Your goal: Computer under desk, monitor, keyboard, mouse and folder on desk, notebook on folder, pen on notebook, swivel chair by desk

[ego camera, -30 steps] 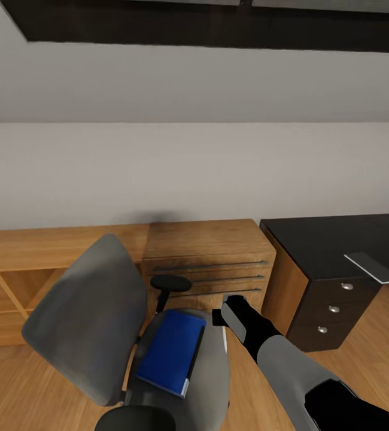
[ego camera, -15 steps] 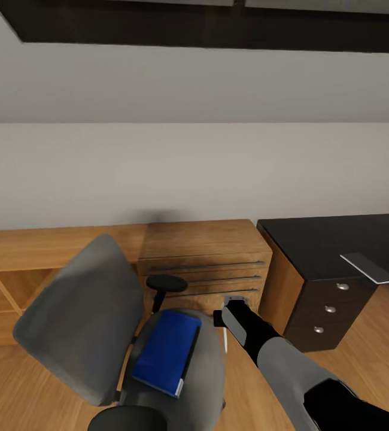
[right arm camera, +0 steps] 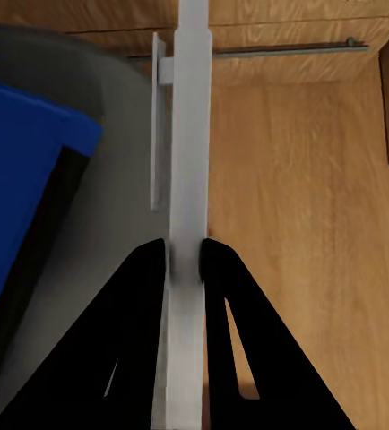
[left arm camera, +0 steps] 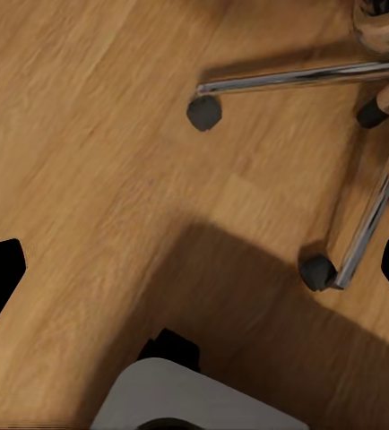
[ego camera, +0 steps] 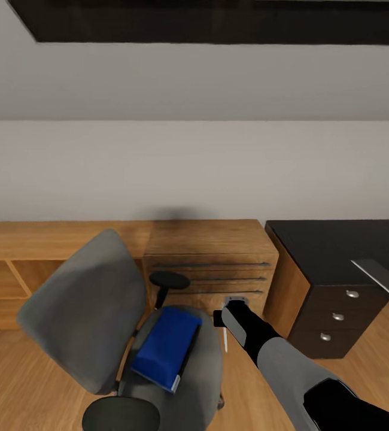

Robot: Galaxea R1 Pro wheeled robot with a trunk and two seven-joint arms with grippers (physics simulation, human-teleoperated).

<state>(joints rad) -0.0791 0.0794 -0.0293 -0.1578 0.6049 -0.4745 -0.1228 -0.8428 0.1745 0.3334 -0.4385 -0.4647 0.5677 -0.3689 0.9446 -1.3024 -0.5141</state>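
the right pincer (ego camera: 230, 306) stays clenched on the thin white pen over the edge of the grey upholstered swivel chair (ego camera: 81, 311). the chair has turned only a little since a second ago, so it is still well away from the glossy black desk (ego camera: 326, 245). the flat bright blue folder (ego camera: 164, 347) lies on the seat just beside the pincer. the state of the left pincer i cannot tell.

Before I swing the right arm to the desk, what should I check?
1. Right gripper shut on the pen: ok.
2. Left gripper open and empty, over the floor: ok.
3. Folder on the desk: not ok, it lies on the swivel chair.
4. Bare desktop near the corner: ok.
5. Notebook stacked and ready for the pen: cannot tell.
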